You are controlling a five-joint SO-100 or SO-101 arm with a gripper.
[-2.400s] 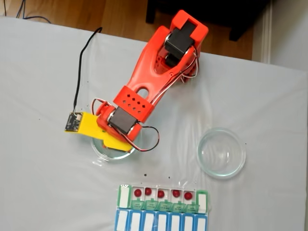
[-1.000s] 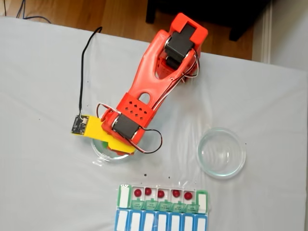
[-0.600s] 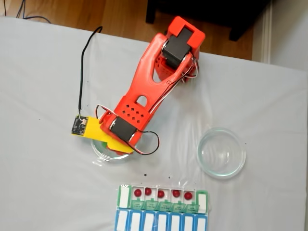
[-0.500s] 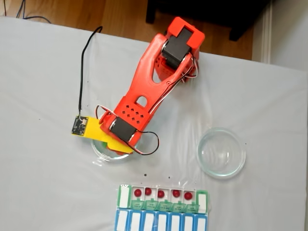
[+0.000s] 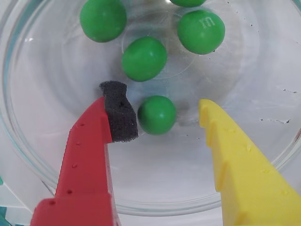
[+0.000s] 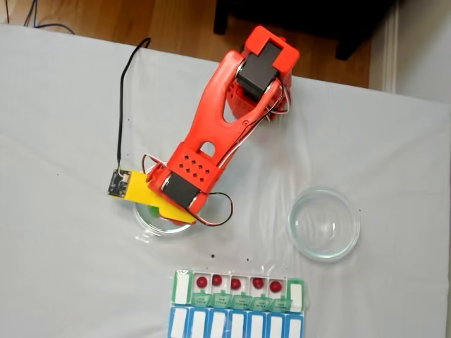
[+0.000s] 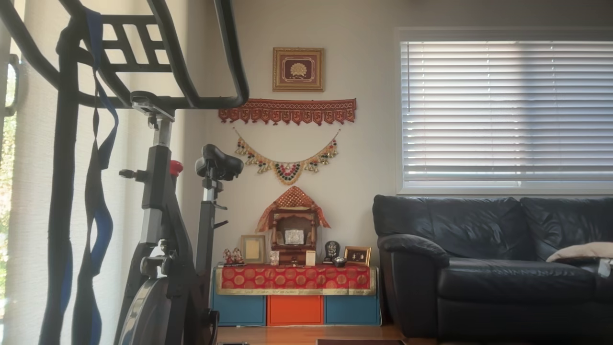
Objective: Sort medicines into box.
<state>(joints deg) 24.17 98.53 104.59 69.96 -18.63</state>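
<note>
Down inside the clear round glass dish, the gripper stands spread, with its red finger carrying a black foam pad on one side and its yellow finger on the other. Between them lies one small glossy green ball, just beside the foam pad and perhaps touching it, though the shading there makes contact hard to judge; the yellow finger stands clear of it. Nothing is gripped. Farther into the dish lie more green balls: one just beyond the first, one at the upper left, one marked with an "m", and another cut off by the top edge.

From the fixed view, the orange arm reaches down over that dish, which sits on the white table. A second clear glass dish lies well to the right of the first. Below and to the right of the first dish is the rectangular pill organizer, its row of green-lidded compartments open with five dark red balls sitting one to a cell, and a blue-lidded row beneath it, shut.

The other view looks at a room with a black sofa and an exercise bike.
</note>
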